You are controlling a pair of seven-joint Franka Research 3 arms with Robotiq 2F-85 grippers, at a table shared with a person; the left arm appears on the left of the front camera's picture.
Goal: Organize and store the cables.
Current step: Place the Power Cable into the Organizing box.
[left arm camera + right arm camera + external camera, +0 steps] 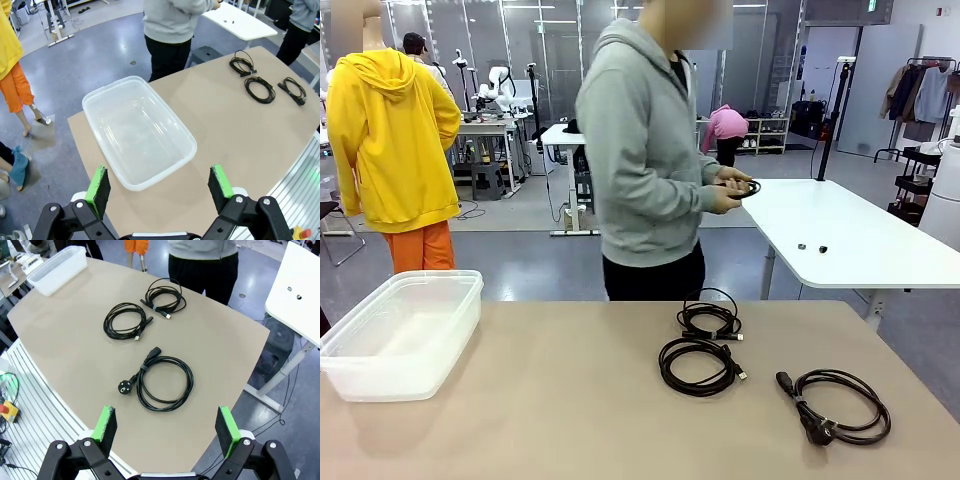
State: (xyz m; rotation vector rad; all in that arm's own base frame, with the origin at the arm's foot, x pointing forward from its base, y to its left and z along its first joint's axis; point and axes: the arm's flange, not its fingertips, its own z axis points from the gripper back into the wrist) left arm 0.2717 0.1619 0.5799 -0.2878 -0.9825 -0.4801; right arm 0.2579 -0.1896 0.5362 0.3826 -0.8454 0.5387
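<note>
Tan and smooth, the desk [550, 400] carries three of the cables [708, 322], all on its right half. They are thin black cords, each one wound into a flat loop. One coil lies close to the far edge, and a second coil [728, 362] lies just beside it on the near side, maybe touching it. The third coil [145, 367] lies apart from these two, more to the right and nearer to the robot, and it ends in a heavy round plug [125, 386]. A fourth cable [750, 188] is not on the desk: the person in the grey hoodie [640, 150] holds it in both hands [728, 190] at waist height, standing at the far side.

On the left end of the desk stands a clear plastic box [380, 375], rectangular, with nothing in it.

The left tool [159, 187] hangs above the near end of this box with its green pads far apart and nothing between them. The right tool [167, 427] hangs over the near edge of the desk, near the third coil, also wide and gripping nothing.

To the right of the person a white table [860, 250] stands on a grey shiny floor [520, 270], with two small dark things [810, 247] on its top. Farther back the room has more white tables, a clothes rack at the right and ceiling lights.
</note>
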